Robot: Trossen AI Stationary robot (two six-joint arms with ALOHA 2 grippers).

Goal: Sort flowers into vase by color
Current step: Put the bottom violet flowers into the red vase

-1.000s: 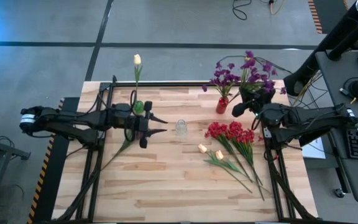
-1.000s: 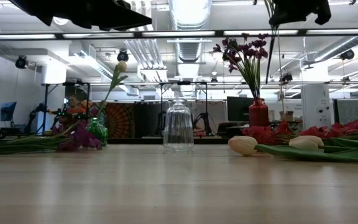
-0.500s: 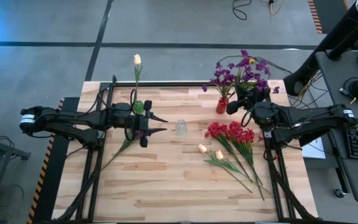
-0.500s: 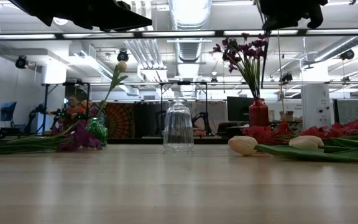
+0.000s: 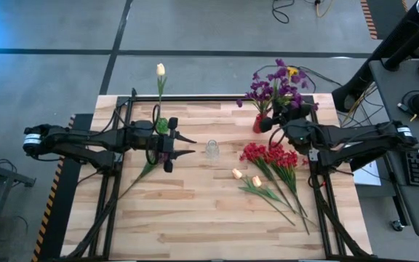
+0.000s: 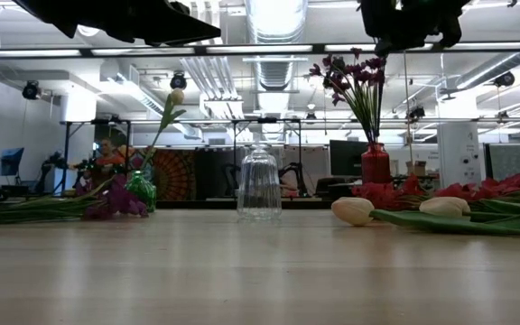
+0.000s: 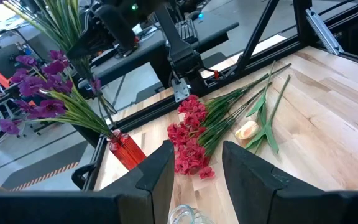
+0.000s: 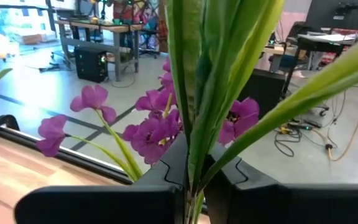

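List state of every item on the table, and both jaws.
Red glass vase: upright, holds purple flowers.
Green vase: upright, holds one cream tulip.
Clear glass vase: upright, empty.
Red flowers: lying flat.
Cream tulip buds: lying flat.
Right gripper: shut on purple flower stem.
Left gripper: open, empty.

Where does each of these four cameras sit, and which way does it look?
High view: overhead, facing down; both arms, table.
Low view: table height, facing the room; clear vase, arms overhead.
Left wrist view: looks past open left gripper at red vase.
Right wrist view: right gripper shut on purple flower stem.
Shared: high and low show red vase.
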